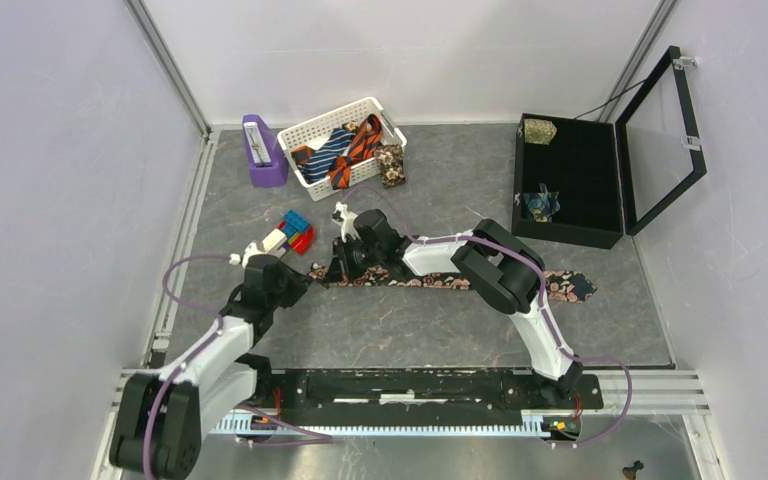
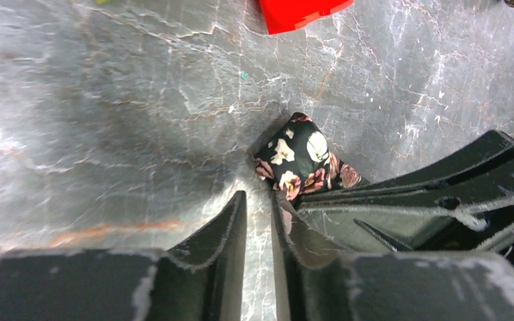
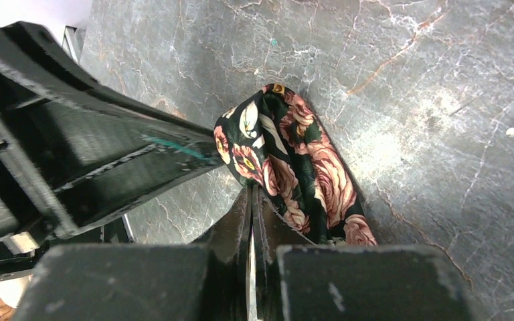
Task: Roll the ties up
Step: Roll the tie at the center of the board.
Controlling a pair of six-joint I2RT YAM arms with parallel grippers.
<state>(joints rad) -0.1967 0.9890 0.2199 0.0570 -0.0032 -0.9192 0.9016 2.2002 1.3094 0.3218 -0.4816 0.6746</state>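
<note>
A dark tie with pink-cream flowers (image 1: pixel 430 281) lies flat across the middle of the table, and its left end is folded up into a small hump (image 3: pixel 268 144). My right gripper (image 3: pixel 251 190) is shut on the near edge of that hump, and the rest of the tie runs back along its right finger. My left gripper (image 2: pixel 258 195) sits just left of the folded end (image 2: pixel 299 158), slightly open, with bare table showing in the narrow gap and nothing held. From above, the two grippers meet at the tie's left end (image 1: pixel 320 271). More ties fill a white basket (image 1: pixel 310 128).
Red, blue and white toy blocks (image 1: pixel 291 231) lie just behind the left gripper. A purple holder (image 1: pixel 263 153) stands left of the basket. An open black compartment case (image 1: pixel 572 182) at the back right holds rolled ties. A tan floral piece (image 1: pixel 391 165) lies beside the basket.
</note>
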